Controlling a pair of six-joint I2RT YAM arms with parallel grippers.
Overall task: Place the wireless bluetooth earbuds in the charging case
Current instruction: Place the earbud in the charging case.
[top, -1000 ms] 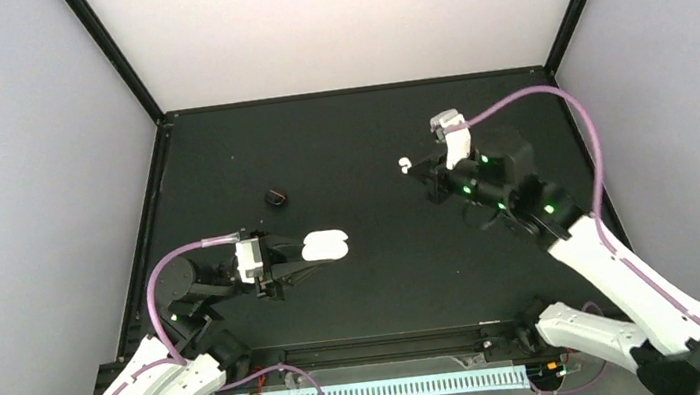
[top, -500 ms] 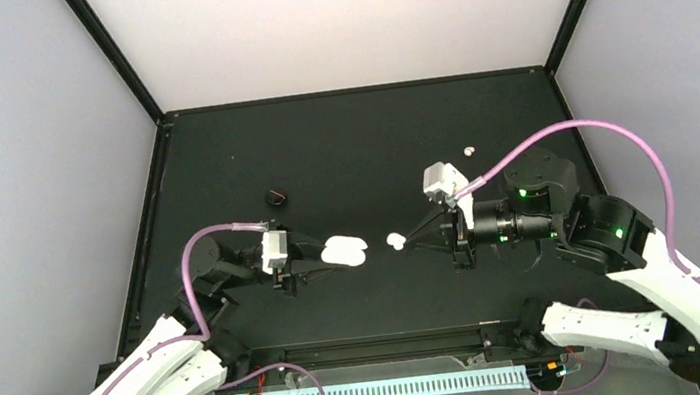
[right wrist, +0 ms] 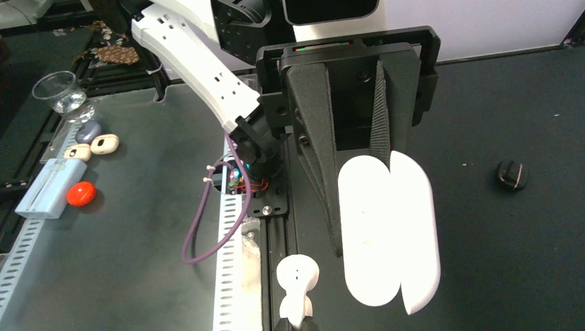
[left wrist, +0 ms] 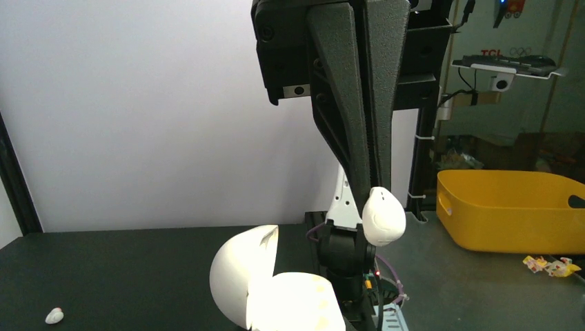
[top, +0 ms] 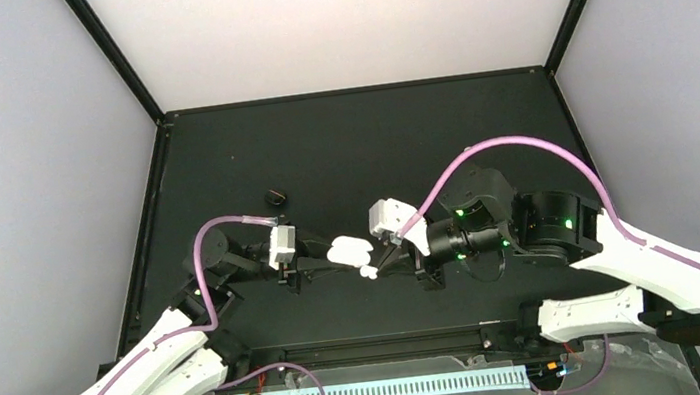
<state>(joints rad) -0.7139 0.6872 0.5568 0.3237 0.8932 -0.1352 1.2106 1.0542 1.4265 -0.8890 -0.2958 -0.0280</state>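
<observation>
Two arms meeting over the middle of the black table (top: pixel 339 138). The left tool (top: pixel 329 257) is closed on the charging case (top: pixel 350 251), a glossy white pill-shaped shell that sticks out ahead of its fingertips and is held clear of the table. In the left wrist view the charging case (left wrist: pixel 276 293) stands open, one half raised and the other lying just in front of the camera. In the right wrist view its two white halves (right wrist: pixel 390 227) appear side by side in front of the left tool's dark fingers (right wrist: pixel 321 158). The right tool (top: pixel 379 266) is clamped on one earbud (top: pixel 369 272), which is white and has a round head and a short stem. The stem is pinched between the fingertips and the head points outward (right wrist: pixel 297 274). From the left tool's side, the earbud (left wrist: pixel 383 215) hangs above and to the right of the open case, near it but apart. A black round puck (top: pixel 275 198) lies on the table to the left tool's left. A small white piece (left wrist: pixel 54 316), too small to identify, lies on the table far to the left tool's left.
</observation>
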